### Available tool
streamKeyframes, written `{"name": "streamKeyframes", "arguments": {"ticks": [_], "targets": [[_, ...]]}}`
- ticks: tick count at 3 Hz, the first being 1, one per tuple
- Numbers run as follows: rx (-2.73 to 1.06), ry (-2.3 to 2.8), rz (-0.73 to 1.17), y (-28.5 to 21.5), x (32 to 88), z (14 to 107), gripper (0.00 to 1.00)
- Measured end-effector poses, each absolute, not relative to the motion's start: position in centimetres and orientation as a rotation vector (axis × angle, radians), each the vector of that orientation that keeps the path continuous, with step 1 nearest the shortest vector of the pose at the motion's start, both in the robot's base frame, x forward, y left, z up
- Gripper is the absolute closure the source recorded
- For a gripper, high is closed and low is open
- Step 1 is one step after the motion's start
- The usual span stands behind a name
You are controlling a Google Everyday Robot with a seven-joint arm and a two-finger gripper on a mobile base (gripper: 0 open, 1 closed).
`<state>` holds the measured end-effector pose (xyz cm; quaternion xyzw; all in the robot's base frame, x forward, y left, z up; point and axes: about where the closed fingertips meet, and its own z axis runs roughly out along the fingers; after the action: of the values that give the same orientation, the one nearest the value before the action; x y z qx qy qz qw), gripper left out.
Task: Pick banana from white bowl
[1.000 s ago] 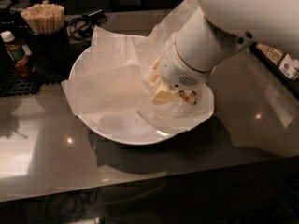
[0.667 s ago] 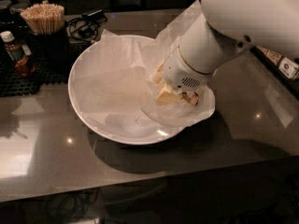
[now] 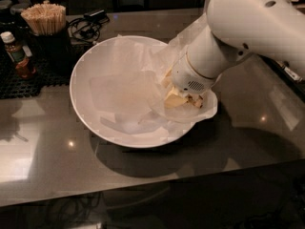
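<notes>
At right side of the white bowl [image 3: 83, 61] on the table [image 3: 248, 142], the hand [image 3: 180, 97] sits down in the crinkled paper [image 3: 121, 82] over the banana [image 3: 196, 100], which is mostly hidden. Can't tell its grip. Step looks like lowering the shut gripper. Next: open the gripper.

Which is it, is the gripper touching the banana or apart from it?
Cannot tell. The camera view shows the gripper down in the right side of the bowl, by the banana, but the wrist hides where they would meet.
</notes>
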<state>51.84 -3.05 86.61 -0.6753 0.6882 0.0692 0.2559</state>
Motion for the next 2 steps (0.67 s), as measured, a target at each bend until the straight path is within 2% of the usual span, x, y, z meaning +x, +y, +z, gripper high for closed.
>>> {"name": "streamKeyframes", "arguments": {"ticks": [2], "targets": [[-1.83, 1.784, 0.311, -2.7, 56.2, 84.2, 1.0]]}}
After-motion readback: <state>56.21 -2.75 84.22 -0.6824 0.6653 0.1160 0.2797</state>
